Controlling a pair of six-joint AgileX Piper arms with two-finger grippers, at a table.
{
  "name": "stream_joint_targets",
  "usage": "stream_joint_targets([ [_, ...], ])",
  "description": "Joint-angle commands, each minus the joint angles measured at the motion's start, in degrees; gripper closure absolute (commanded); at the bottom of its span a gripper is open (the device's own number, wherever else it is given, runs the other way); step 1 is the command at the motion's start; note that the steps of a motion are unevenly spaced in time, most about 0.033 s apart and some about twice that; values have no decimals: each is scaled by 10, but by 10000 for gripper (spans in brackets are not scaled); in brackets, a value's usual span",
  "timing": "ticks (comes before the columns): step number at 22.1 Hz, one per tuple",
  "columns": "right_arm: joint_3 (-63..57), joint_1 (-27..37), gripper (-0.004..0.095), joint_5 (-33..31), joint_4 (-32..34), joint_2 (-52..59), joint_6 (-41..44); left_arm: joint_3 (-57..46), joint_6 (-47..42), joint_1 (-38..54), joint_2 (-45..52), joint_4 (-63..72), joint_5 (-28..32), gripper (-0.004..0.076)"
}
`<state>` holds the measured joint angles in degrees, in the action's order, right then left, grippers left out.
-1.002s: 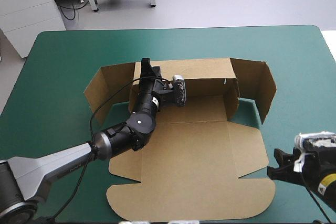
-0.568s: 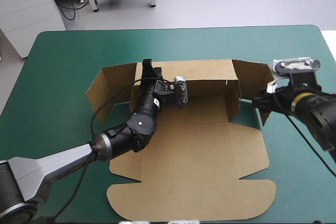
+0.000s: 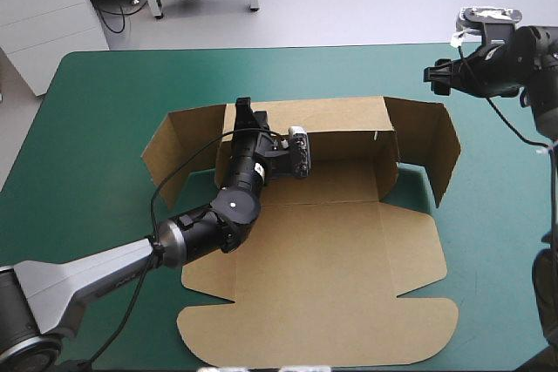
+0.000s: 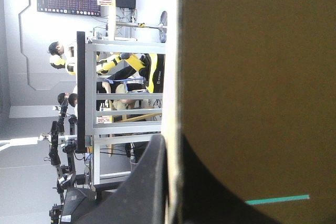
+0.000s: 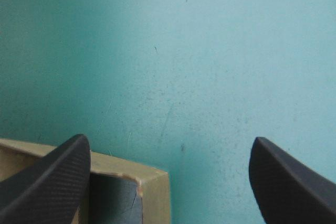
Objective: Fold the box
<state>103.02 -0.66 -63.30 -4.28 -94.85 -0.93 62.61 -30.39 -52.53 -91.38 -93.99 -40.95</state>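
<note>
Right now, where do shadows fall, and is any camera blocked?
High view: even light, no glare; the box is shaded inside its raised walls. Left wrist view: the box's wall, pinched by the left gripper, blocks most of the picture, its face dim. Right wrist view: teal-green cover, dimmer toward the box's corner, seen past the open right gripper.

High view looks down on the box (image 3: 323, 250); wrist views glimpse it close.

Desk (image 3: 105, 93) with teal-green cover, brown box (image 3: 331, 250) lying on it, back wall upright at the left hand (image 3: 243, 113), lid flat on the near side of that hand, bare cover ahead of the right hand (image 3: 433, 74), box's end flap just beside it
</note>
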Motion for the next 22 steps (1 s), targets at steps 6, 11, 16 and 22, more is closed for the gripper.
stream_joint_targets([
  [6, 65, 5, 155, -8, -5, -67, -25, 16, -6, -4, 24, -28, -7, 756],
  [11, 65, 5, 188, -33, 14, -67, -49, 16, -7, -4, 24, -28, -9, 756],
  [16, 65, 5, 197, -67, -4, -67, -68, 16, -7, -4, 22, -28, -9, 756],
  [22, 65, 5, 197, -82, -20, -60, -90, 16, -7, -4, 8, -28, -19, 756],
])
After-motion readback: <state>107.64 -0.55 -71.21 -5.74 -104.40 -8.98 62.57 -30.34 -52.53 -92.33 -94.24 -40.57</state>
